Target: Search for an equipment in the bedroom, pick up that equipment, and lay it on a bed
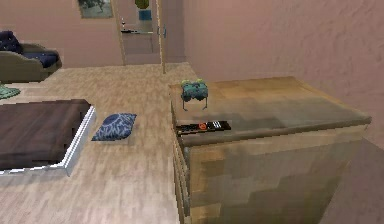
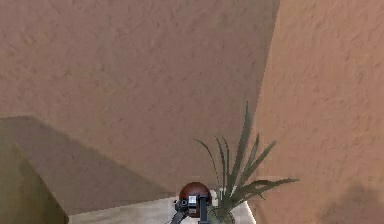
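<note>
The reddish-brown ball (image 2: 193,190) looks light, firm, apt to roll; we would take it across its middle. Whether our hand (image 2: 191,210) holds anything, we cannot tell.

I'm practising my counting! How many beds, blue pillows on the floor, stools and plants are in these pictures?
Bed: 1
Blue pillow: 1
Stool: 0
Plant: 1
Total: 3
</note>
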{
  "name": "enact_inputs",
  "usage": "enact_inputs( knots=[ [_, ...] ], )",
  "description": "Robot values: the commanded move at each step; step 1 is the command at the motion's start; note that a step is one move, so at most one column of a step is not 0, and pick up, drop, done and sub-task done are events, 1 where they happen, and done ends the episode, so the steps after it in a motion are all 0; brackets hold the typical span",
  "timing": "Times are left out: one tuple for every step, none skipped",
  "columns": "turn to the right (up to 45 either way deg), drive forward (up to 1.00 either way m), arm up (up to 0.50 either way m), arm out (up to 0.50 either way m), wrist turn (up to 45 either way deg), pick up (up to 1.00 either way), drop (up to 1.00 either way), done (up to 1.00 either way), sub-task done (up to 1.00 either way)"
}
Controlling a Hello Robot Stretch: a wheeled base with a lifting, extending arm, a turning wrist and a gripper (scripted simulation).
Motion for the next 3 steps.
enact_inputs(
  knots=[
    [0.0, 0.00, 0.00, 0.00, 45.0, 0.00, 0.00, 0.00, 0.00],
    [0.0, 0.00, 0.00, 0.00, 45.0, 0.00, 0.00, 0.00, 0.00],
    [0.0, 0.00, 0.00, 0.00, 45.0, 0.00, 0.00, 0.00, 0.00]
  ],
)
